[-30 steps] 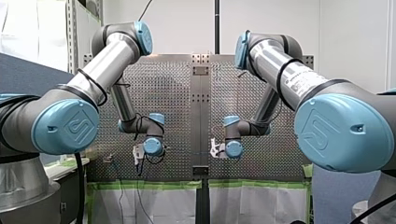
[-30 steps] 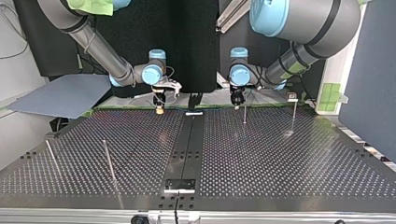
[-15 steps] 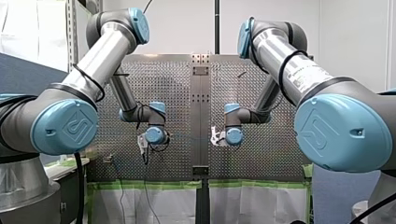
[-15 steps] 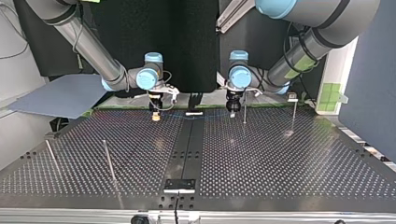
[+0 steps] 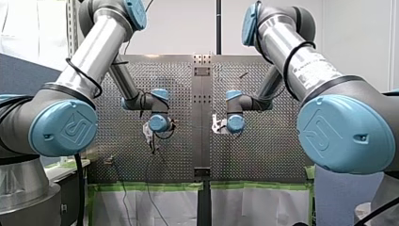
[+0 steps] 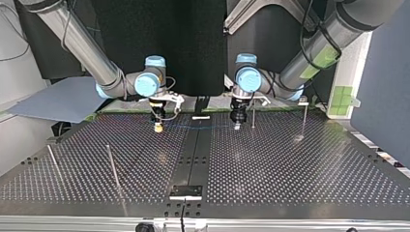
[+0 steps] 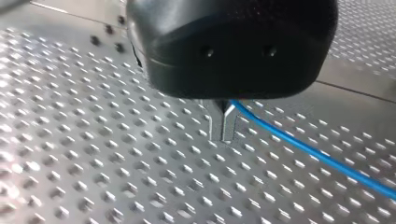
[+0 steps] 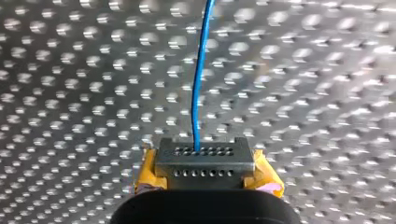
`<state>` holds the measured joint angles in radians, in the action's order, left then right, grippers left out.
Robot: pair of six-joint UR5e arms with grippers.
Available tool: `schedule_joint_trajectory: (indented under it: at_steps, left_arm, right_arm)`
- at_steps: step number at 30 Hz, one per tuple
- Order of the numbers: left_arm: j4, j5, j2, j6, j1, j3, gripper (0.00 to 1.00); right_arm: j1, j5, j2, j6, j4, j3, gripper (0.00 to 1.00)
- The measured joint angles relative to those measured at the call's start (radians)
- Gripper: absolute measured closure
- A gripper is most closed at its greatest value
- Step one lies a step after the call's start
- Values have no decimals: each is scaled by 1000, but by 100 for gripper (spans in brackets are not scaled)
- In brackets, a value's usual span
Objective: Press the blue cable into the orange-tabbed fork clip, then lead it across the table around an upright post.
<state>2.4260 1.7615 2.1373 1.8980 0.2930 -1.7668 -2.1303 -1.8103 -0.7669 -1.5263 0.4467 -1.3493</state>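
The thin blue cable [image 6: 198, 126] stretches low over the perforated table [image 6: 290, 174] between my two grippers. In the top view my left gripper [image 6: 236, 123] hangs right of the centre strip, beside an upright post [image 6: 253, 115]. Its metal fingers [image 7: 215, 125] are shut on the cable [image 7: 317, 156], which trails off to one side. My right gripper [image 6: 157, 127], with yellow pads, hangs left of the strip. It is shut on the cable [image 8: 201, 84], which runs straight ahead of it. In the front view my left gripper [image 5: 151, 140] and right gripper [image 5: 215, 126] flank the strip. No orange-tabbed clip is plainly visible.
A taller post with a small pale fixture on top [image 6: 303, 102] stands at the top view's far right. Two thin posts [image 6: 112, 165] [image 6: 52, 160] rise at its near left. A dark centre strip [image 6: 193, 154] ends in a small bracket [image 6: 185, 191].
In the top view both grippers have come away from the far edge toward the camera and shifted left, carrying the cable with them. Both stay shut.
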Motion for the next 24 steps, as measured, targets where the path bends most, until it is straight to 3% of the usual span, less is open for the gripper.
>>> schedule_joint_trajectory:
  at_steps: [7, 13, 24]
  left_arm:
    - [2, -4, -62, 19, 6, 0, 100]
    - [3, -4, -79, 36, 21, 0, 100]
    - [2, -22, -99, 81, 31, 2, 100]
  right_arm:
    - [2, 0, -57, 0, -24, 0, 100]
    - [3, 0, -105, 2, -43, 0, 100]
    - [-5, 1, -136, 4, -53, 0, 100]
